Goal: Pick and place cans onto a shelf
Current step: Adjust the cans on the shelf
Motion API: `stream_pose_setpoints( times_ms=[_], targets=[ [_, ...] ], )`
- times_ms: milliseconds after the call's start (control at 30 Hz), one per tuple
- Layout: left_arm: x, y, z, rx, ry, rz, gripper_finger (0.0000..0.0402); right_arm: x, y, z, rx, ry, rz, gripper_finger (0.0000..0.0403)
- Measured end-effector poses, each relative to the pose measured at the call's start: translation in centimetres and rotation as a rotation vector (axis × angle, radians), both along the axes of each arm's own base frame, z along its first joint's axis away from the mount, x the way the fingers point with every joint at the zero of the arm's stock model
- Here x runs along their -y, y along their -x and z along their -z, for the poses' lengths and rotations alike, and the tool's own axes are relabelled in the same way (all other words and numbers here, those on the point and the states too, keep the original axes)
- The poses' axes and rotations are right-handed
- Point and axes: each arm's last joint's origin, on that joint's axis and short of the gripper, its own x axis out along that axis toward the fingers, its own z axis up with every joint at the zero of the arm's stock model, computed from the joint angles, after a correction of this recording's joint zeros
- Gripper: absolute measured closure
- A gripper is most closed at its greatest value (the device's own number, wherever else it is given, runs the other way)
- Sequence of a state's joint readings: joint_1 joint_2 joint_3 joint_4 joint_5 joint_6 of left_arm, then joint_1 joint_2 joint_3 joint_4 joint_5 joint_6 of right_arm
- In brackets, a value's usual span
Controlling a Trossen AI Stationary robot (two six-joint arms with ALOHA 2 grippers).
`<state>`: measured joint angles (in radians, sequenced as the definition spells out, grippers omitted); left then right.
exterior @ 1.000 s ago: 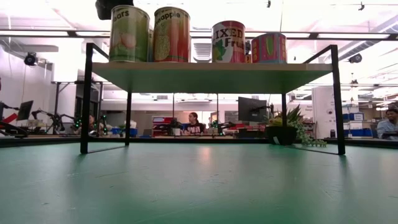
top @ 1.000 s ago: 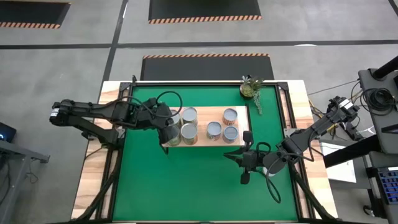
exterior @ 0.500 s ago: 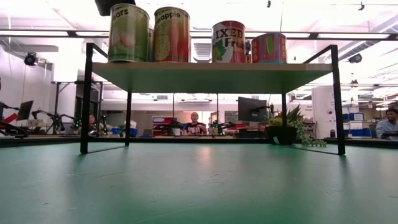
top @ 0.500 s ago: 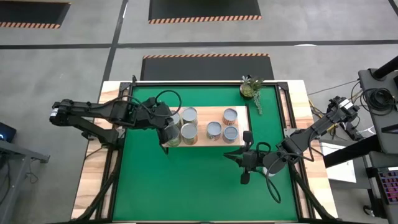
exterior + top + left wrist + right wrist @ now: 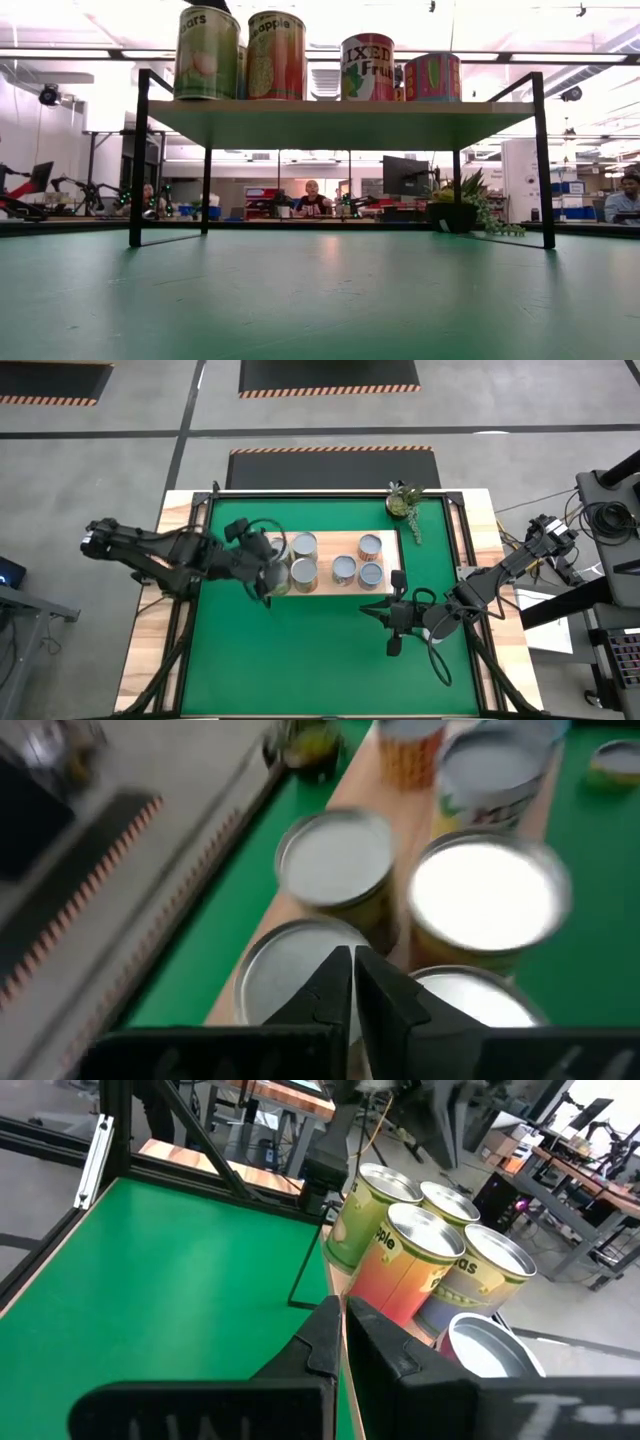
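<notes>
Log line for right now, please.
cans: all but one on shelf | left hand: shut, empty, at shelf's left end | right hand: shut, empty, waiting near shelf's right corner

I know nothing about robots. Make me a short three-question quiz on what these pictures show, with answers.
1. True or false: most of the small metal cans stand on the green mat, not on the low wooden shelf with a thin black frame.
2. Which gripper is over the shelf's end: A left, B right?
3. Fill in: the small green potted plant sits near the mat's far ____ corner in the high view.

Key:
1. False; most stand on the shelf.
2. A; the left gripper is there, fingers shut; the right gripper waits over the green mat, shut.
3. Right.
</notes>
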<state>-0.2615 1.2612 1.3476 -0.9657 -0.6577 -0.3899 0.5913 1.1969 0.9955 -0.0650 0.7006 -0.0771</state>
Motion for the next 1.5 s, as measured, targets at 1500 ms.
stream_pose_setpoints(
  times_ms=[1500],
  targets=[
    [12.0,4.6,7.6,0.011,-0.592,0.346,0.0401,4.5,-9.0,-5.1,-0.081,-0.132,0.179,0.0394]
  ],
)
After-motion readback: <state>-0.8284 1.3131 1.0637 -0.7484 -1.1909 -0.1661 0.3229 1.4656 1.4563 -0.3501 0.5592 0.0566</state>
